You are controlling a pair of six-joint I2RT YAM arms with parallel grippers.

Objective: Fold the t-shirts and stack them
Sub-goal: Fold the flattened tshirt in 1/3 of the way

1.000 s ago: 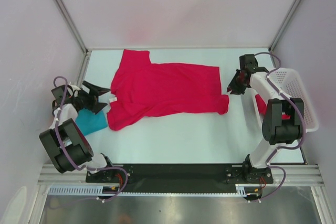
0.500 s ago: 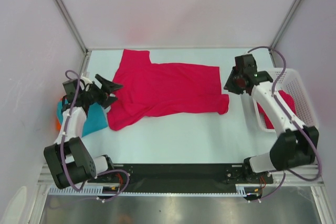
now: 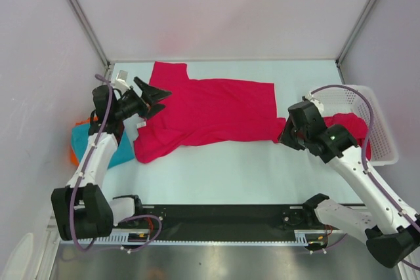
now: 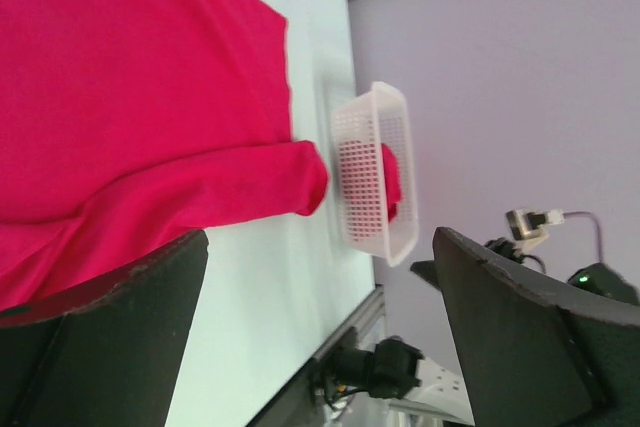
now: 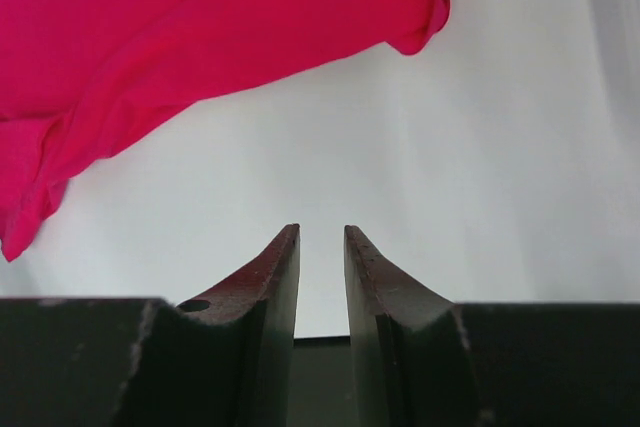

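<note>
Here, crimson t-shirt (image 3: 210, 113) lying left-right, left pincer (image 4: 320, 234) wide, right pincer (image 5: 321, 230) narrow.

bright, even light | soft shadows | near jaws blurred

Place: a robot lab test cell, not a home or shop
Enclosure: plain pale panels (image 3: 216, 11) on 3 sides, joined by bare aluminium posts (image 3: 79, 14)
Work surface: a white table (image 3: 223, 168) filling the cell floor
Mounting: left arm (image 3: 92, 159) and right arm (image 3: 364, 175) bolted to a black plate (image 3: 223, 214) on an aluminium rail (image 3: 230, 235)
Wiring: purple cables (image 3: 105, 106) looped openly along both arms
Bench: brushed metal sheet (image 3: 230, 263) in front of the rail
</note>
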